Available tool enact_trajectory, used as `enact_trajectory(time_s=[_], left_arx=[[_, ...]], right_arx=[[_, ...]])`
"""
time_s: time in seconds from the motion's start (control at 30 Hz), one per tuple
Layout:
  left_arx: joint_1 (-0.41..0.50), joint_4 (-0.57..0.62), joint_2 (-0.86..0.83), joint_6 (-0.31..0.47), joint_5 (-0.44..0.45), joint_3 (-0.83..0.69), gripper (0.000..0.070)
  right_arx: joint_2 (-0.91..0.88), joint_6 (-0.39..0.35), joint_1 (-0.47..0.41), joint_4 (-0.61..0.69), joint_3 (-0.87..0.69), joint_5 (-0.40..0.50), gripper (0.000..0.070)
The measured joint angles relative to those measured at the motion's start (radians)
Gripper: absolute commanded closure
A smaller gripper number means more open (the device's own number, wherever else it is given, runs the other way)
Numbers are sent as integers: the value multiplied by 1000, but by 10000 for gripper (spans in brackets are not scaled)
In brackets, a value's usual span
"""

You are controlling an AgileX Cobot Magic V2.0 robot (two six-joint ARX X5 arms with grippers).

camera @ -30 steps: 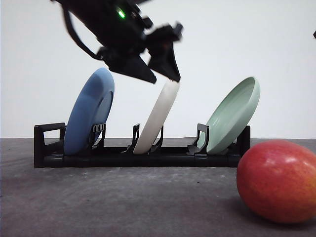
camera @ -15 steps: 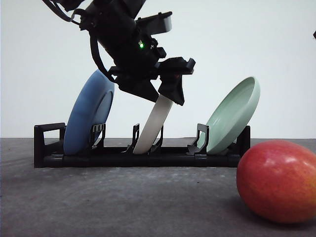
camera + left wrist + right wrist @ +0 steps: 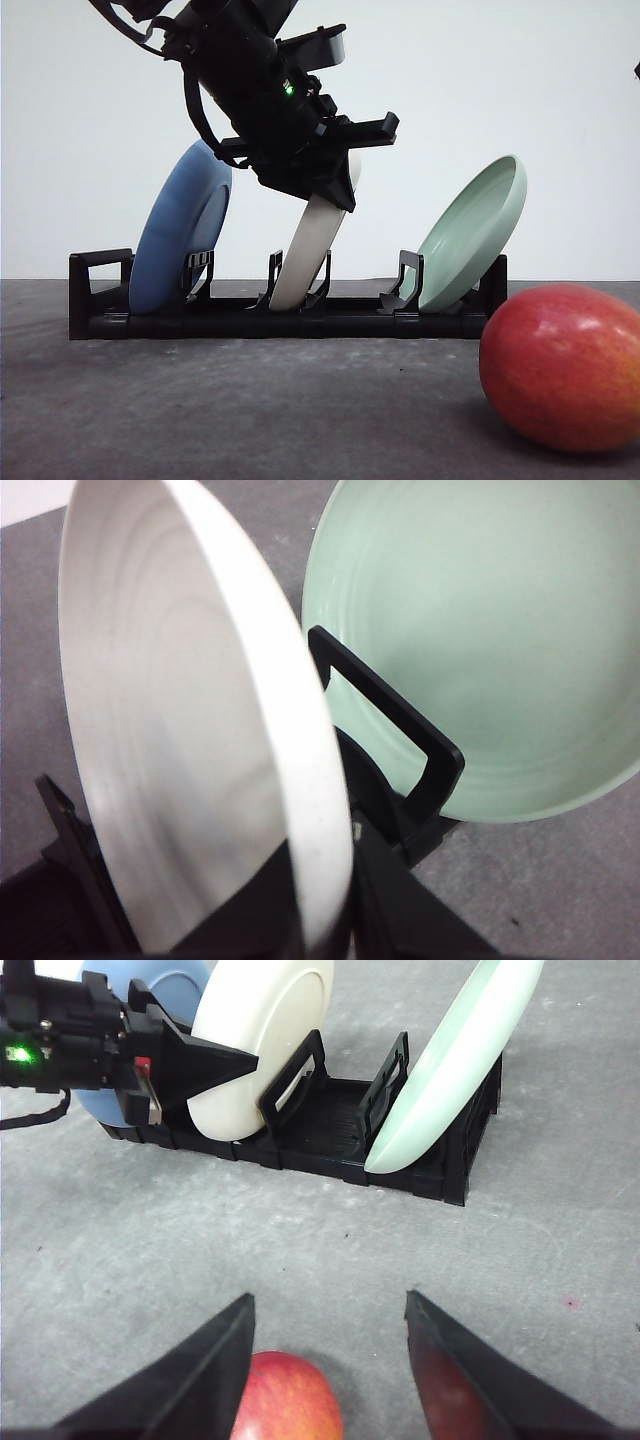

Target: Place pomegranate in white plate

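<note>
On the grey surface [image 3: 250,400] stands one black rack [image 3: 290,318] holding three plates on edge: a blue plate [image 3: 180,230] at the left end, the white plate [image 3: 318,240] in the middle slot, and a pale green plate [image 3: 475,230] at the right end. All three lean to the right in the front view. One pomegranate [image 3: 562,365] lies on the surface in front of the rack's right end, well apart from the white plate and nearer the camera.

Two hands are in view. The left hand [image 3: 335,170] sits at the upper rim of the white plate, its dark fingers [image 3: 205,1065] set on either side of that rim. From the left wrist view the plate's edge [image 3: 320,810] runs down between them, its ridged inner face turned one way and the green plate [image 3: 500,640] just beyond a black rack post [image 3: 400,730]. The fingers appear closed around the rim, though the actual contact is hidden behind the arm's body in the front view.

The right hand [image 3: 325,1360] hangs above the surface with its two dark fingers spread wide apart, gripping nothing. The pomegranate [image 3: 285,1400] lies below it, close to one finger, and whether they touch cannot be told.
</note>
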Motion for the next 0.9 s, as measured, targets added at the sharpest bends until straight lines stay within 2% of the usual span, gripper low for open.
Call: enact_trajectory(time_s=[0.47, 0.63, 0.9], left_arx=[[0, -17, -137, -84, 3, 0, 689], [-1, -30, -230, -129, 44, 0, 689], [-33, -186, -413, -177, 68, -3, 688]], right_arx=[[0, 0, 0, 0, 0, 0, 396], [0, 0, 0, 0, 0, -1, 396], [0, 0, 0, 0, 0, -2, 396]])
